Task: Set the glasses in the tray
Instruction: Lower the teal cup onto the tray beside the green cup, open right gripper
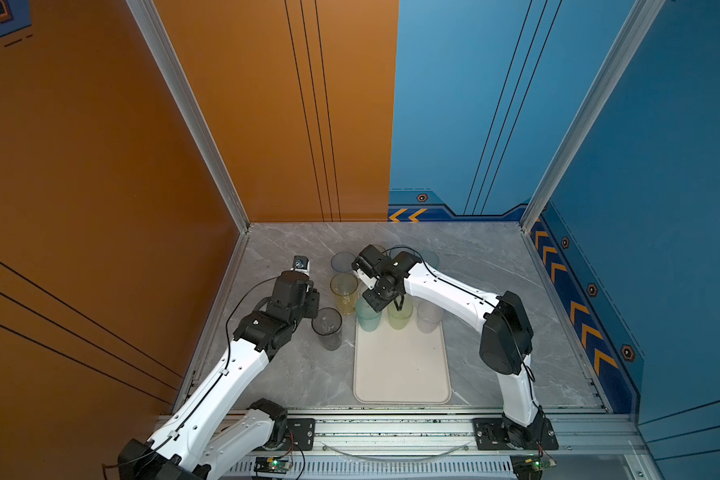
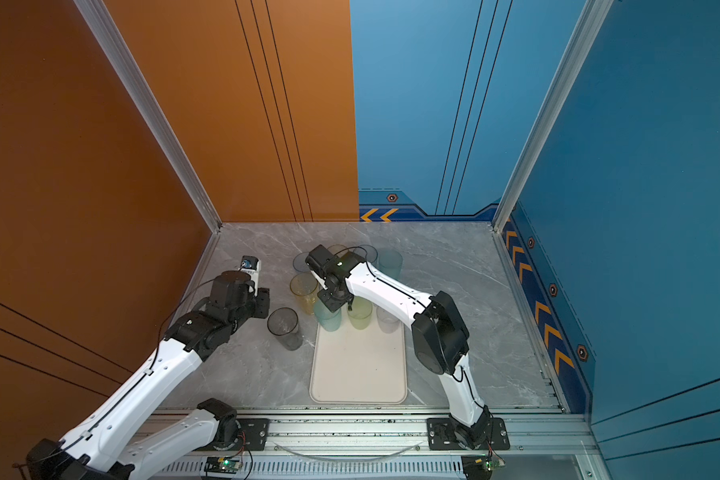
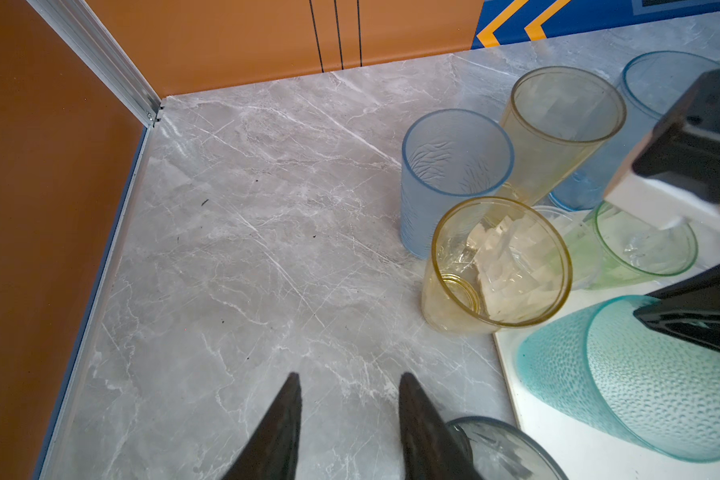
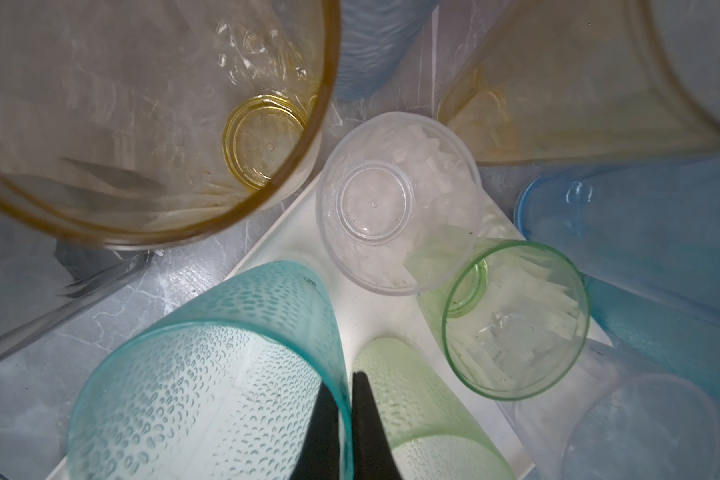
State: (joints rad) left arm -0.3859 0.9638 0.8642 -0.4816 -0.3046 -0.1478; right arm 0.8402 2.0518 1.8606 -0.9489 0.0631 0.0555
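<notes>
My right jaws pinch the teal tumbler (image 4: 184,395)'s rim at the tray (image 1: 400,365)'s far end; left jaws partly open, empty.

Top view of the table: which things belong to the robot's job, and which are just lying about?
Part of the job:
- tray
- teal tumbler, green tumbler, clear tumbler, in it
- yellow tumbler, smoky grey tumbler, pale blue tumbler, on the table
- right gripper, shut on the teal tumbler's rim
- left gripper, open

Just there:
- front rail
- circuit boards
</notes>
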